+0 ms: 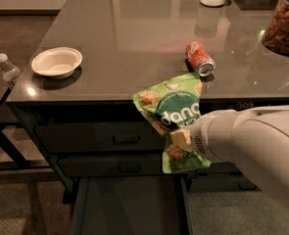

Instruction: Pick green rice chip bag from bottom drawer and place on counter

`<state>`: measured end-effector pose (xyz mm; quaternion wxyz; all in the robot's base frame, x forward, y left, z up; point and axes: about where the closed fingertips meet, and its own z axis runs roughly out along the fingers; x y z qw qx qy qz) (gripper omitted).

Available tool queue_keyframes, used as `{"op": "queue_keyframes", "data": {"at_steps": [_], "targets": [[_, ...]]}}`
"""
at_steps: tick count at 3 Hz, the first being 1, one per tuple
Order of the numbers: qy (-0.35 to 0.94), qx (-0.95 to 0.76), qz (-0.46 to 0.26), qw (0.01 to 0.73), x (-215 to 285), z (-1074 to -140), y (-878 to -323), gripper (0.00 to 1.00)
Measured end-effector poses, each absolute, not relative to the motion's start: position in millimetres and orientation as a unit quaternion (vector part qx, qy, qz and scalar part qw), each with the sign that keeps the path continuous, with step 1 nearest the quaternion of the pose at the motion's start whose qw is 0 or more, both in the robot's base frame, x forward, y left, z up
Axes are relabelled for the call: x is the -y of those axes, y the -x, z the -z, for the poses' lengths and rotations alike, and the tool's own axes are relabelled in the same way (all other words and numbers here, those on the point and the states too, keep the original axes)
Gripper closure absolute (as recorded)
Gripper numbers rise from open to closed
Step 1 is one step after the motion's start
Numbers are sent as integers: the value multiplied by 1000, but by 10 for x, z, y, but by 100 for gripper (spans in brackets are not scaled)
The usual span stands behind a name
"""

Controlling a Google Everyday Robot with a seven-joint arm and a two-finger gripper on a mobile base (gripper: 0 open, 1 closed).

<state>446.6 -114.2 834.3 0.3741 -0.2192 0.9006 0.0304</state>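
Camera view has the green rice chip bag [176, 112] up in the air, in front of the closed drawer fronts and above the open bottom drawer [129, 204]. Its top corner just overlaps the front edge of the tabletop [134, 38]. It is a crinkled film pouch, so I judge it light, soft and puffed with air, with brittle chips inside that a hard squeeze would crush. The end effector [181, 140] pinches it across the lower middle, with one pale finger pad [179, 138] pressed on the printed face. The other finger seems to sit behind the pouch, hidden. The bag creases at the pinch and flares above and below. For so slick a film, the waist or a sealed seam is the place to hold, not the puffed belly. On the tabletop a red soda can [200, 58] lies on its side near the front edge, and a white bowl [57, 62] sits well to the left.
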Motion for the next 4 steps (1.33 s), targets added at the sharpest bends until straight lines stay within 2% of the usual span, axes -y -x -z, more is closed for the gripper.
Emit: {"op": "queue_keyframes", "data": {"at_steps": [1,3,4], "targets": [[220,-900,-44,374,1075,-8361,-4633,100],[270,-877,-56,393,700,-8919,-5452,100],[272,-870,-58,408,639,-9112,-5509,100]]}}
